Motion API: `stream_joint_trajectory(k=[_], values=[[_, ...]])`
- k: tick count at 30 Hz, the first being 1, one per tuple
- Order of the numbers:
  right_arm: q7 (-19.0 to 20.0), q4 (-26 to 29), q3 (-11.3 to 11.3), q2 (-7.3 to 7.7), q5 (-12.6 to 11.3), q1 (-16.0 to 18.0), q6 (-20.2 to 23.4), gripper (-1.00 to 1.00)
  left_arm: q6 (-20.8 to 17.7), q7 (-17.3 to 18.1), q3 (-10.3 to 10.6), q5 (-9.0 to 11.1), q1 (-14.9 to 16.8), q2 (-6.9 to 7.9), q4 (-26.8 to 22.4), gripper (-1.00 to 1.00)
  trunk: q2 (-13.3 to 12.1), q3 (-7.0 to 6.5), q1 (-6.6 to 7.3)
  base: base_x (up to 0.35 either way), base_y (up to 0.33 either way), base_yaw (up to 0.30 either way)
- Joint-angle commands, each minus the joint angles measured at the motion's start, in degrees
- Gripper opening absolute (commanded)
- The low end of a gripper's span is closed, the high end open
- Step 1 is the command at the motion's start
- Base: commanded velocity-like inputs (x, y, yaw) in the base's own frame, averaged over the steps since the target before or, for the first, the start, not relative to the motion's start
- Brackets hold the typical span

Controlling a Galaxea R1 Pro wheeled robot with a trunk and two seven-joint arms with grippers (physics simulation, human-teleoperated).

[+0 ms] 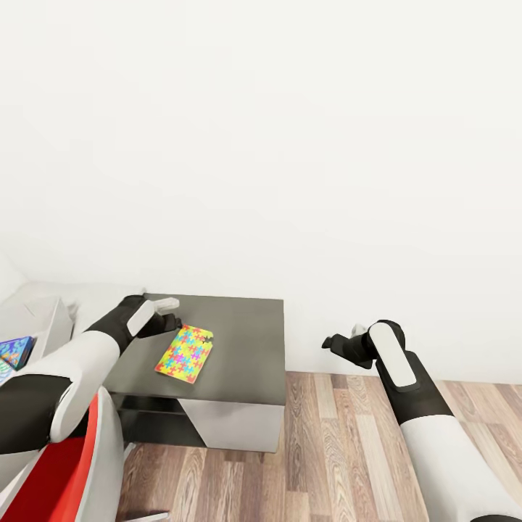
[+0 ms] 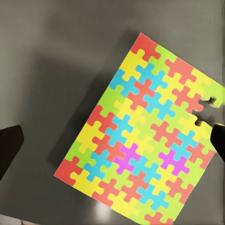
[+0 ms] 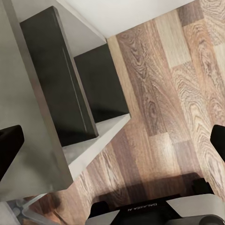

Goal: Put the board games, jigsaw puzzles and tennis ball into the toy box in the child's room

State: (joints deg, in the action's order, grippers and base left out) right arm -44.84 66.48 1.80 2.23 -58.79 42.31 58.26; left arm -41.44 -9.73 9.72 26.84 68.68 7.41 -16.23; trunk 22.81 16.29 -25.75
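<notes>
Because the jigsaw puzzle (image 1: pixel 185 353) lies dead flat on the dark-grey section of the surface (image 1: pixel 239 341), with no lifted edge showing, it looks like a thin, light, fairly stiff sheet that gives a pincer very little to bite on from above. One tab piece at its far corner sits slightly apart from the rest, so the pattern may be loose pieces rather than one board; I cannot tell which, and a careless pinch there could well pull it out of shape.

The left pincer (image 1: pixel 168 316) hovers just beside the puzzle's far end, above the surface, and the left wrist view shows its two dark fingertips (image 2: pixel 9 145) set wide, released, one off the puzzle's side over bare surface and the other at the opposite edge near the gap. Nothing is held. The puzzle (image 2: pixel 143 133) sits diagonally between them.

My judgement is that the best hold is across the short width, fingers pressing down at both long edges, or else sliding the sheet toward the surface's front lip so an edge overhangs and can be pinched. The smooth top may let it skate rather than lift.

The right pincer (image 1: pixel 341 344) hangs over the wooden floor (image 1: pixel 348 435), well apart from the puzzle; its tips at the wrist view's edges stand spread, empty. At the head view's far left edge, a dark blue printed box (image 1: pixel 14 351) shows beside a light grey bin wall (image 1: pixel 51 319).
</notes>
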Motion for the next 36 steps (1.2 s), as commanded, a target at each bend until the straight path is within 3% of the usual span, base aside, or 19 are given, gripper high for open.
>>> stream_joint_trajectory(k=[1, 23, 36], values=[[-0.6, 0.0, 0.1, 0.05, -0.5, 0.1, 0.1, 1.00, -0.2, -0.3, 0.4, 0.6, 0.0, 0.04, -0.1, 1.00, 0.1, 0.11, -0.03, 0.000, 0.000, 0.000], [-0.6, 0.0, 0.1, 0.05, -0.6, 0.1, 0.1, 1.00, -0.1, 0.3, 0.4, 0.6, 0.0, -0.13, -0.1, 1.00, 0.1, 0.15, -0.03, 0.000, 0.000, 0.000], [-0.6, 0.0, 0.2, -0.01, -0.6, 0.0, 0.1, 1.00, -0.1, 0.3, 0.4, 0.6, 0.0, -0.26, -0.1, 1.00, 0.1, 1.20, -0.03, 0.000, 0.000, 0.000]])
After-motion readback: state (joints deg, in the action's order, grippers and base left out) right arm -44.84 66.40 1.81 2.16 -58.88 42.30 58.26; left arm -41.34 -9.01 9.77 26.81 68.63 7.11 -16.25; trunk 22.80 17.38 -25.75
